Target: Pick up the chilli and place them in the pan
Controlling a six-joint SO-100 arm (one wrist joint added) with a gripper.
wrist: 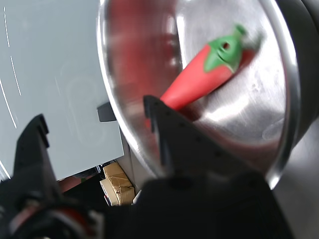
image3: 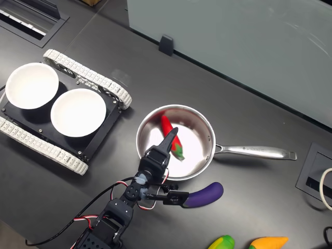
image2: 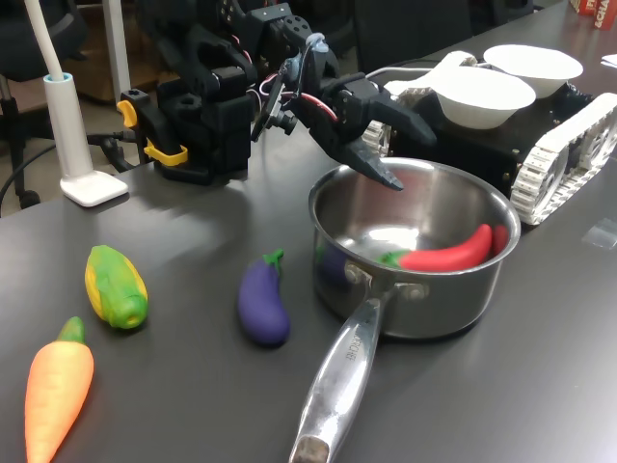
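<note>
One chilli (image2: 451, 253) lies on the floor of the pan (image2: 416, 318), at about three o'clock inside the bowl in the first exterior view, its red body curved along the wall and its green stem cap pointing toward the pan's middle. In the second exterior view it sits nearer eleven o'clock of the bowl, partly hidden by the arm. The gripper (image2: 383, 147) hangs above the pan's rim at about eleven o'clock in the first exterior view, jaws spread wide and holding nothing; the wrist view shows open space between the two black fingers, with the chilli beyond them and untouched. Judging by its glossy moulded look, the chilli is probably a light, hollow or soft plastic toy, smooth enough to slip under a narrow pinch. The thick mid-body, just below the green cap, looks like the soundest place to take hold, across its width; the tapered tip would likely squirt free. The pan looks heavy and stiff by comparison, and should not shift easily. The placing appears done, with the chilli resting inside.
</note>
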